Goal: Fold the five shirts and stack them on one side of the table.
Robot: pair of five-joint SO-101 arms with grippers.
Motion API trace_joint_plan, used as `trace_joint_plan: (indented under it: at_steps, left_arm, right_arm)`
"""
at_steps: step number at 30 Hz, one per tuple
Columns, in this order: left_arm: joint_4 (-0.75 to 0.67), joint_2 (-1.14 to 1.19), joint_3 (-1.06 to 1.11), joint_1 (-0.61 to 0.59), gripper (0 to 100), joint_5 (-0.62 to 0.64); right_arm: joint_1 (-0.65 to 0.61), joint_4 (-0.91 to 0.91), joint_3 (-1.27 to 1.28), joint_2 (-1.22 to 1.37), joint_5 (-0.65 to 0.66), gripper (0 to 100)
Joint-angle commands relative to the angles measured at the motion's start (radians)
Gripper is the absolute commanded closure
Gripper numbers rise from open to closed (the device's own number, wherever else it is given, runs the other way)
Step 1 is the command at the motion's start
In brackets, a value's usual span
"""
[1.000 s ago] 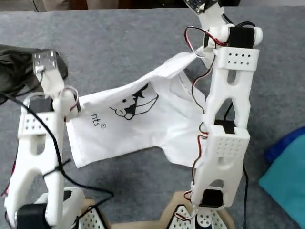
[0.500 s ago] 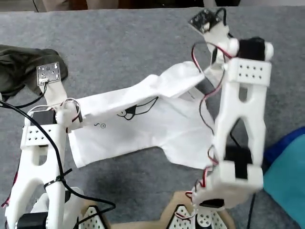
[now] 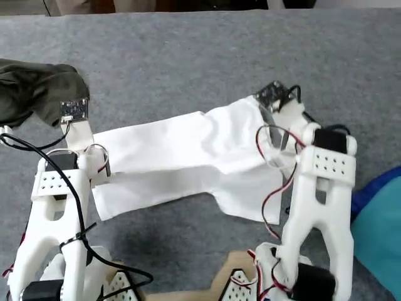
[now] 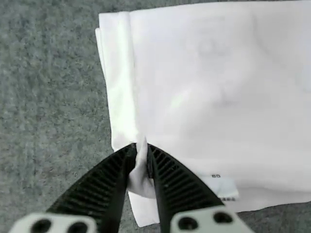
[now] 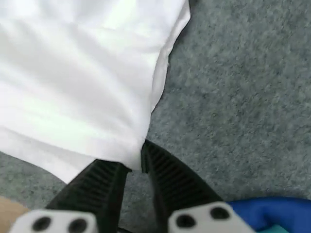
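Observation:
A white shirt (image 3: pixel 188 144) lies across the middle of the grey table (image 3: pixel 188 50), its far half doubled over toward the near edge so a plain side faces up. My left gripper (image 3: pixel 95 162) is at the shirt's left end. In the left wrist view it (image 4: pixel 141 158) is shut on a pinch of the white shirt (image 4: pixel 218 82) near a corner with a small label. My right gripper (image 3: pixel 277 135) sits at the shirt's right end. In the right wrist view it (image 5: pixel 136 162) pinches the edge of the white shirt (image 5: pixel 73 73), low over the table.
A dark olive shirt (image 3: pixel 31 91) is bunched at the table's far left. Blue and teal shirts (image 3: pixel 379 219) lie at the right edge, close to the right arm; the blue cloth (image 5: pixel 272 208) also shows beside the right fingers. Bare grey table stretches behind the shirt.
Both arms have pulled the lifted far edge of the white shirt toward the near side and down. The printed front is now covered by the fold.

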Motion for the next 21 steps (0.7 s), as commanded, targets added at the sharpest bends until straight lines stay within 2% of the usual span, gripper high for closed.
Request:
trace_joint_plan:
  at_steps: [1,9,17,21]
  left_arm:
    - [-0.014,-0.027,0.008,-0.011,98,-0.009]
    - [-0.015,-0.027,0.026,-0.008,98,-0.048]
    - [0.012,-0.028,0.029,-0.005,98,-0.052]
    - [0.054,-0.036,0.057,0.063,98,-0.051]
  right_arm:
    - [0.031,-0.018,0.067,-0.077,0.018,99.4]
    - [0.077,-0.078,0.311,-0.298,0.077,99.4]
    - [0.084,-0.138,0.407,-0.306,0.080,99.4]
    - [0.088,-0.180,0.432,-0.303,0.080,99.4]
